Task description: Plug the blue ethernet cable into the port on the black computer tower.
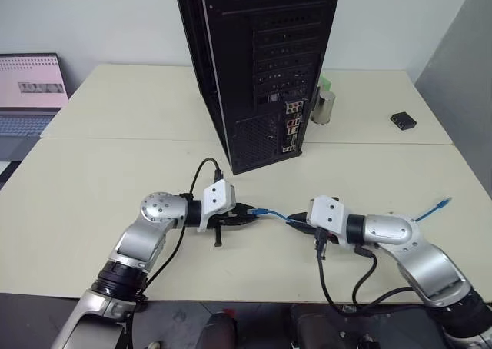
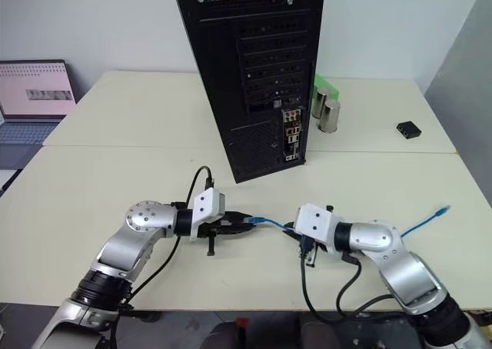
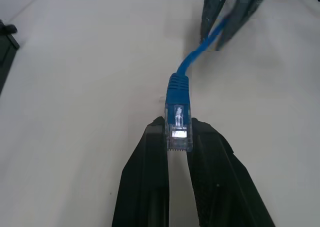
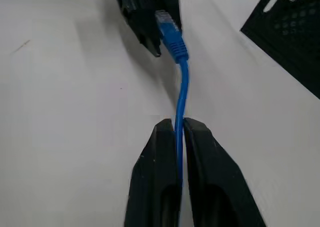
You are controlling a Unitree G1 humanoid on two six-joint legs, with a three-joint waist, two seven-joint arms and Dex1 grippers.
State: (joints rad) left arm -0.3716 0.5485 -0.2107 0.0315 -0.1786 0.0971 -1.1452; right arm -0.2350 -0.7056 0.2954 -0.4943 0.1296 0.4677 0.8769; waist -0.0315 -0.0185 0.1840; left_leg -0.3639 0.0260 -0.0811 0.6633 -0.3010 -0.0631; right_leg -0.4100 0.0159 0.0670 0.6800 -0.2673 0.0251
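- Nearest the camera, the left gripper is seen with its fingers clamped on the clear plug of the blue ethernet cable.
- In the left wrist view the plug's long axis is aligned with the fingers, its blue boot pointing away at 12 o'clock towards the right gripper.
- In the right wrist view the cord is pinched between narrowly set fingers.
- In the left eye view the held stretch is laid from 9 to 3 o'clock just above the desk; the free end is shown at 3 o'clock, pointing up and right.
- The black computer tower is placed at 12 o'clock, its port cluster facing the camera.
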